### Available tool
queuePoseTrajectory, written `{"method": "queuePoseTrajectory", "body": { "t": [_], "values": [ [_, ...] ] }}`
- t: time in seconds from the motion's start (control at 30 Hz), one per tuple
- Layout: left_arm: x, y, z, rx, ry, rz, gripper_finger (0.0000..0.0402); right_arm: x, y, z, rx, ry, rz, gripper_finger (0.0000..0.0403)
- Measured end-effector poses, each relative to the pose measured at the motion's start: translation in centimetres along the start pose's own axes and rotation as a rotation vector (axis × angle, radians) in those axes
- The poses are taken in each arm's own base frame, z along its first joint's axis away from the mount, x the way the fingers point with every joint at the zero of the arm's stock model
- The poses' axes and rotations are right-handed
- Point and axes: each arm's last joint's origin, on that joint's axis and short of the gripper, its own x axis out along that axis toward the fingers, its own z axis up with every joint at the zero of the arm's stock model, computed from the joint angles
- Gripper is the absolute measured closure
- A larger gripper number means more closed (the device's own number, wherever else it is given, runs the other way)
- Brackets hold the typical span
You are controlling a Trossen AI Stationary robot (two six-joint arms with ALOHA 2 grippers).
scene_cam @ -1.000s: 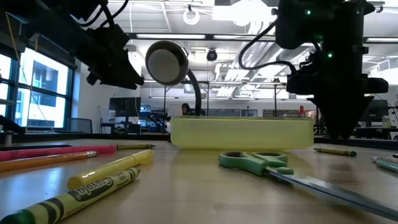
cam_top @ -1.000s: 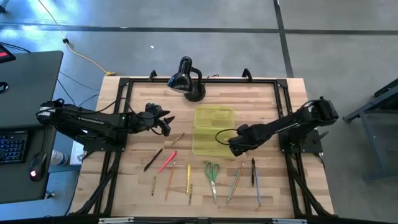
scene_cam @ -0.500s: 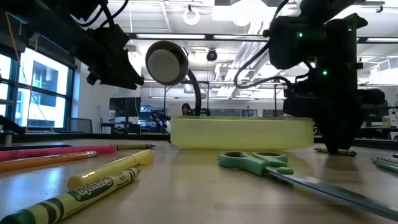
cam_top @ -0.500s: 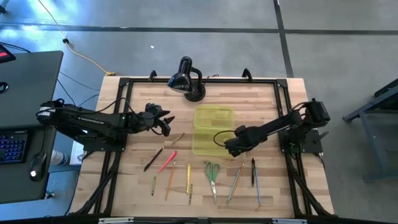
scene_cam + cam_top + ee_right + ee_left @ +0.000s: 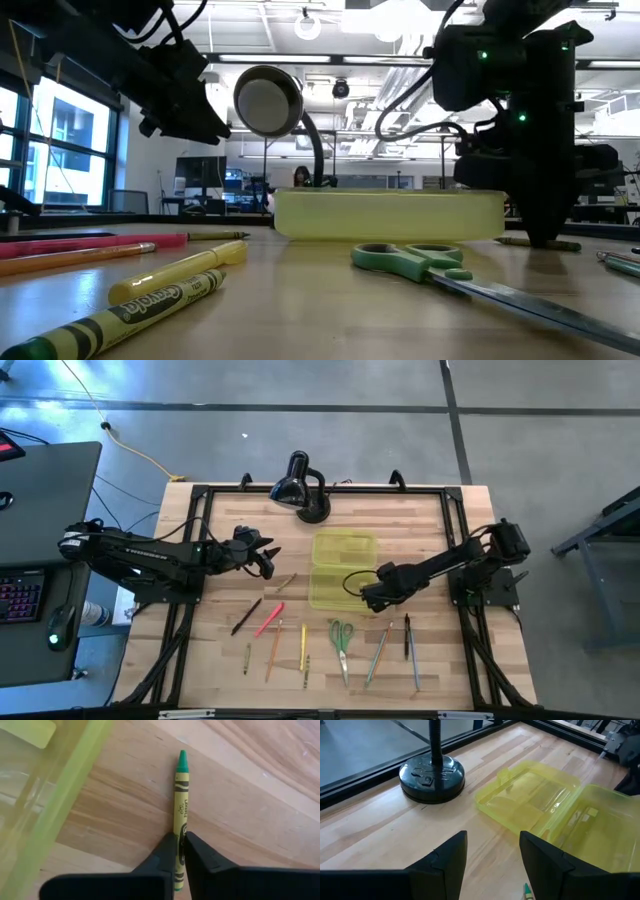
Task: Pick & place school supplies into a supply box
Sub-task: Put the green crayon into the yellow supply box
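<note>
Readable text: "Crayola" on the yellow crayon lying nearest the low camera; the green crayon in the right wrist view has a black-printed yellow wrapper, wording too small to read.

Right claw is down at the table, just beside the near right corner of the box. Fingers pinched onto the green crayon, almost no gap, crayon lying flat on the wood with its tip pointing away from the claw. The wrist view shows that grip; from above the right claw hides the crayon, and the low view shows the dark claw just right of the box's right end, the crayon at its fingertips.

Left claw hangs open and empty over the table left of the box, fingers well apart. Its camera sees the box open, lid flat beside the tray, and the round lamp base.

Remaining pencils and pens lie in a loose row along the front of the table, green scissors among them.

Pale wood-plank table in a black frame, grey floor; beyond it an open workshop with ceiling strip lights and windows.
</note>
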Motion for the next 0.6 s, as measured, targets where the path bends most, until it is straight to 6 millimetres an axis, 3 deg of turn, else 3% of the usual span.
{"method": "queuePoseTrajectory", "body": {
  "t": [0.23, 0.43, 0.6],
  "values": [
    [0.0, 0.0, 0.0, 0.000, 0.000, 0.000, 0.0186, -0.9, -1.1, -0.7, -0.021, 0.027, -0.037, 0.0396],
    [0.0, 0.0, 0.0, 0.000, -0.002, 0.003, 0.0186, -4.9, -3.0, -0.7, -0.009, -0.086, -0.028, 0.0399],
    [0.0, 0.0, 0.0, 0.000, -0.004, 0.005, 0.0186, -8.8, -2.3, 0.4, -0.132, -0.329, 0.216, 0.0400]
  ]
}}
